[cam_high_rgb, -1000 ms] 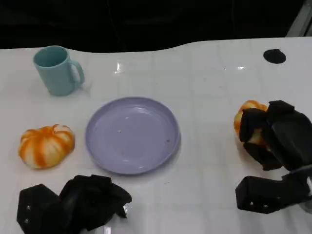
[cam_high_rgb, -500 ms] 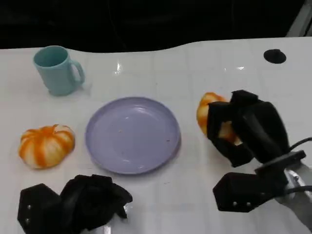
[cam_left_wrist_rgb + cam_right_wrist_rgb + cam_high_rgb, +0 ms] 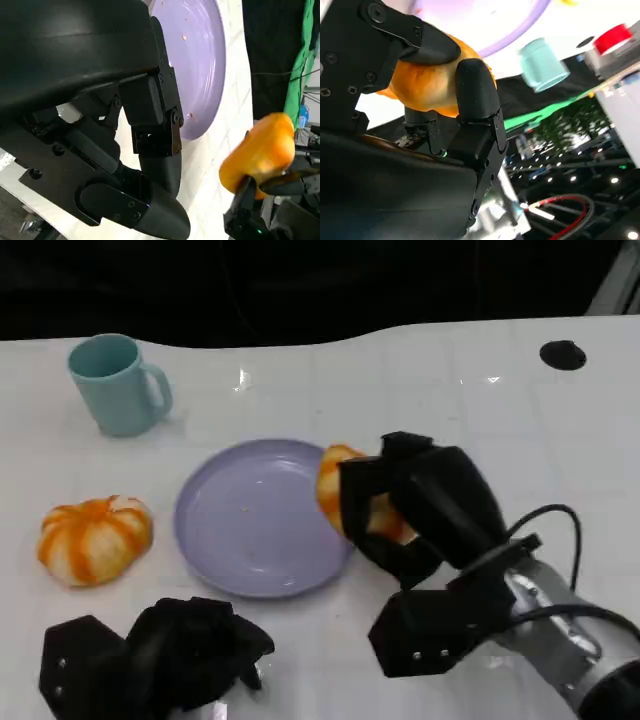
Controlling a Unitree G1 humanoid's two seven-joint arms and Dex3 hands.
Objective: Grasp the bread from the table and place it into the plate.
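My right hand (image 3: 415, 515) grips an orange bread roll (image 3: 340, 488) and holds it above the right rim of the lavender plate (image 3: 250, 530). The right wrist view has the bread (image 3: 427, 82) clasped between black fingers (image 3: 475, 95), with the plate's rim (image 3: 530, 20) beyond. In the left wrist view the bread (image 3: 260, 152) hangs past the plate (image 3: 200, 55). My left hand (image 3: 165, 660) hovers curled above the table at the near left with nothing in it, and its fingers (image 3: 150, 150) show bent in the left wrist view.
A teal mug (image 3: 118, 383) stands at the back left. An orange-and-white striped pumpkin-shaped object (image 3: 93, 538) lies left of the plate. A black round mark (image 3: 563, 354) sits at the table's far right.
My right hand has carried the bread leftward from the right side of the table to the plate's right rim. The left hand stays put.
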